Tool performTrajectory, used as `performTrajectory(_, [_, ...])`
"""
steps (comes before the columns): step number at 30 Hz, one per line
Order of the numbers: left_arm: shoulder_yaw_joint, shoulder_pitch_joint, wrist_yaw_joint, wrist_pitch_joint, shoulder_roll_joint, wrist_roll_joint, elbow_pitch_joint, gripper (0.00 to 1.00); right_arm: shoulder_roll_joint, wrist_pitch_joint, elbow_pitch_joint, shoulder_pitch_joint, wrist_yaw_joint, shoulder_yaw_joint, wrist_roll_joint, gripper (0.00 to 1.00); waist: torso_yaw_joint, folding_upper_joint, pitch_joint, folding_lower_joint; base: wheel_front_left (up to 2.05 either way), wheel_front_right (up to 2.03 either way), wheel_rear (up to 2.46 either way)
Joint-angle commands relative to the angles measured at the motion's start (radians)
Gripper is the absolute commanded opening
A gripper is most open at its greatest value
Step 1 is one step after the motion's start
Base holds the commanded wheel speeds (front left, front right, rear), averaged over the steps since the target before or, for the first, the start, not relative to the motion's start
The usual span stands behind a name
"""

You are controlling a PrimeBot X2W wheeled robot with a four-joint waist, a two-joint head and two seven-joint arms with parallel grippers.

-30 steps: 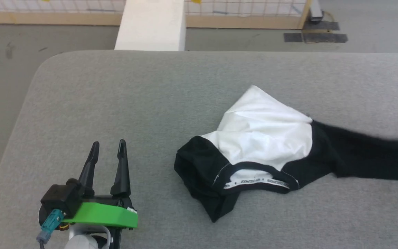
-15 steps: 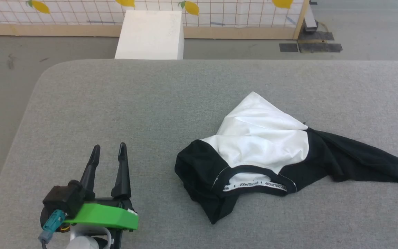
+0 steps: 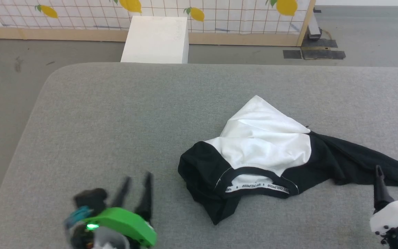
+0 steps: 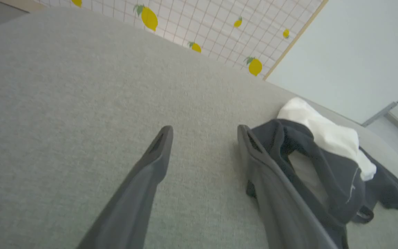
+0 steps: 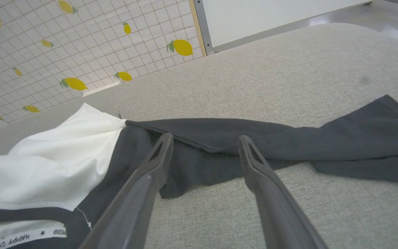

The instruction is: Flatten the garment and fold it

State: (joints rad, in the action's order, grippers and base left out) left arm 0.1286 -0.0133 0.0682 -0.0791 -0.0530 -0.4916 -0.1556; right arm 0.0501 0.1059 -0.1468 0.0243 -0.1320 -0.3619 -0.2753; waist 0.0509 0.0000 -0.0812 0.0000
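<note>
The garment (image 3: pixel 264 145), a white T-shirt with black sleeves and collar, lies crumpled on the grey table (image 3: pixel 123 117), right of centre. One black sleeve stretches out to the right (image 3: pixel 365 162). My left gripper (image 3: pixel 136 179) is open at the lower left, blurred, a little left of the bunched black sleeve (image 4: pixel 309 162). My right gripper (image 3: pixel 390 170) is open at the lower right, its tips just in front of the stretched sleeve (image 5: pixel 254 138), nothing between the fingers. The neck tape (image 5: pixel 19 238) reads "HAPPY CHILDHOOD".
The table's rounded left corner and far edge drop to a grey floor (image 3: pixel 9 86). A white box (image 3: pixel 155 39) stands behind the table before a lemon-patterned screen (image 3: pixel 219 14). Bare table surface spreads left and behind the shirt.
The right gripper let go of the black sleeve, which dropped onto the table, and drew back into view at lower right. The left gripper moved right toward the shirt. The camera tilted up slightly.
</note>
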Motion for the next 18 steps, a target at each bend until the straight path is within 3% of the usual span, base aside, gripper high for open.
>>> performTrajectory(1, [0.017,-0.024,-0.003,0.057,0.002,-0.013,-0.012,1.00,0.000,-0.013,-0.006,-0.004,0.001,0.008,-0.004,1.00,-0.006,0.0000,-0.003,0.0000,0.00,0.00,0.00])
performTrajectory(7, [0.090,-0.092,-0.023,0.330,0.002,-0.090,-0.012,1.00,0.000,-0.023,-0.013,0.023,0.001,0.019,0.027,1.00,-0.031,0.0000,-0.022,0.0000,0.00,0.00,0.00])
performTrajectory(11, [0.136,-0.114,-0.028,0.443,-0.001,-0.102,0.020,1.00,0.000,-0.026,-0.010,0.031,0.001,0.018,0.036,1.00,-0.047,0.0000,-0.040,0.0000,0.00,0.00,0.00])
performTrajectory(15, [0.151,-0.119,-0.030,0.461,-0.001,-0.108,0.020,1.00,0.000,-0.032,-0.015,0.030,0.001,0.020,0.031,1.00,-0.055,0.0000,-0.050,0.0000,0.00,0.00,0.00])
performTrajectory(16, [0.156,-0.121,-0.030,0.462,-0.002,-0.103,0.016,0.42,0.000,-0.033,-0.016,0.030,0.001,0.021,0.030,1.00,-0.056,0.0000,-0.052,0.0000,0.00,0.00,0.00])
performTrajectory(17, [0.160,-0.123,-0.029,0.460,-0.002,-0.101,0.012,0.00,0.000,-0.035,-0.017,0.030,0.001,0.023,0.029,1.00,-0.057,0.0000,-0.054,0.0000,0.00,0.00,0.00])
performTrajectory(18, [0.162,-0.125,-0.028,0.455,-0.002,-0.099,0.008,0.00,0.000,-0.036,-0.018,0.030,0.001,0.025,0.028,1.00,-0.058,0.0000,-0.056,0.0000,0.00,0.00,0.00])
